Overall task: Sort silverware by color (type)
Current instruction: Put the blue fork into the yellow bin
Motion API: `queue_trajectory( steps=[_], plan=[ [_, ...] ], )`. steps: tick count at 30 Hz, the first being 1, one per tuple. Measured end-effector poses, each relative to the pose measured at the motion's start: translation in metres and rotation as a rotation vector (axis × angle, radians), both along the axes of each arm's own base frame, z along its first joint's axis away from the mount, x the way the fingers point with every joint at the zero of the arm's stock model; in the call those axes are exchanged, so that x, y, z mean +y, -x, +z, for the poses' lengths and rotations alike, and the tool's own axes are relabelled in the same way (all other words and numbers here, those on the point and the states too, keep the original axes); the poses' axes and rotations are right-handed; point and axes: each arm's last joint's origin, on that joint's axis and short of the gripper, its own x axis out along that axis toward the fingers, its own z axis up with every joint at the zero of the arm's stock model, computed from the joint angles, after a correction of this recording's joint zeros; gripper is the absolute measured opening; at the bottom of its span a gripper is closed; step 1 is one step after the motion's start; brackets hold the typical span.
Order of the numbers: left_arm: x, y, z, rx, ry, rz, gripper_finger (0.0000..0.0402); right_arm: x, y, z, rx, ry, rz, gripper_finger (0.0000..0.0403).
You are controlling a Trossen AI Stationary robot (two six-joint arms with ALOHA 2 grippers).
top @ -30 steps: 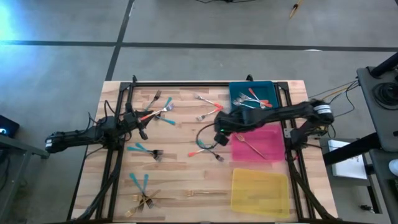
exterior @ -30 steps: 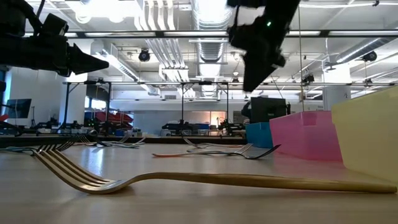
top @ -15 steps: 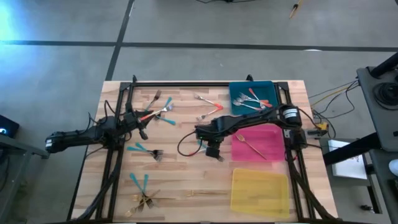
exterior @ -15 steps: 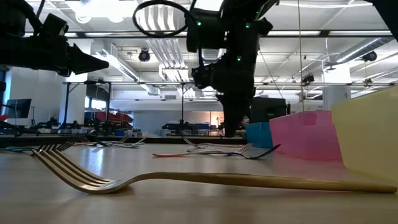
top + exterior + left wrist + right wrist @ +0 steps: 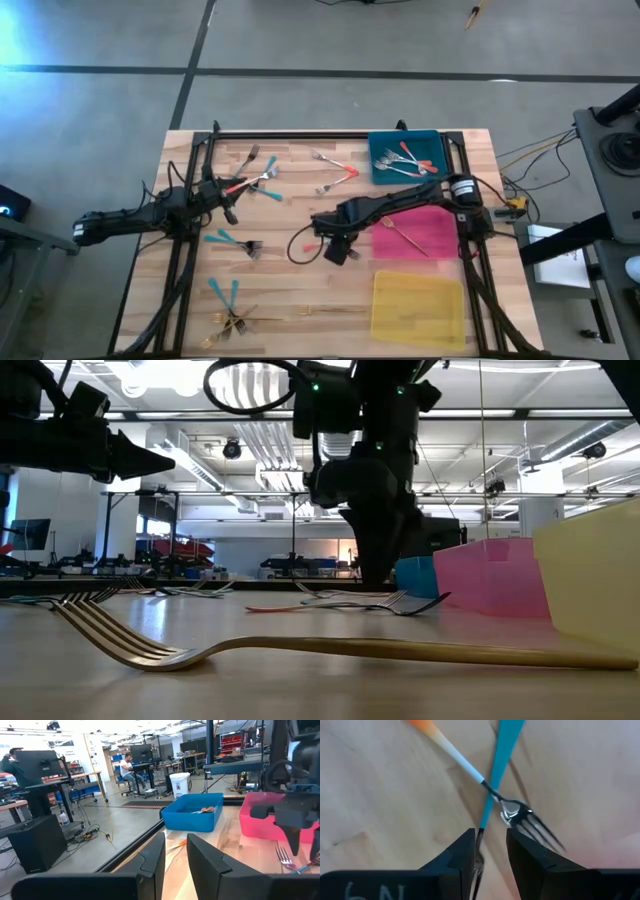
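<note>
the right gripper [image 5: 337, 250] hangs low over 2 crossed forks mid-counter, a teal-handled fork [image 5: 496, 767] and an orange-handled fork [image 5: 470, 770], its fingers slightly apart astride the teal one's neck. the left gripper [image 5: 229, 190] waits near the left edge, fingers narrowly apart, holding nothing.

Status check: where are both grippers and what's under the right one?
Right gripper open, low over crossed teal fork and orange fork. Left gripper parked at table's left, empty. Nothing blocking.

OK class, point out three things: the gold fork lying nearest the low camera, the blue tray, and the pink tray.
gold fork [image 5: 330, 649], low view, on its handle.
blue tray [image 5: 377, 139], high view, on its bare floor.
pink tray [image 5: 432, 235], high view, on its bare floor.
</note>
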Motion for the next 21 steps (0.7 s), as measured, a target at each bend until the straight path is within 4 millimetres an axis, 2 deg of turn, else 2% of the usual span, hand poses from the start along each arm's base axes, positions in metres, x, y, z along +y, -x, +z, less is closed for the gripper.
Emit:
queue_trajectory(
  steps=[9,21],
  plan=[
    [0.000,0.000,0.000,0.000,0.000,0.000,0.0064,0.006,0.000,-0.015,0.048,-0.002,-0.027,0.0102],
    [0.000,0.000,0.000,0.001,0.000,0.000,0.0064,0.005,0.002,-0.022,0.061,0.054,-0.028,0.0102]
  ],
)
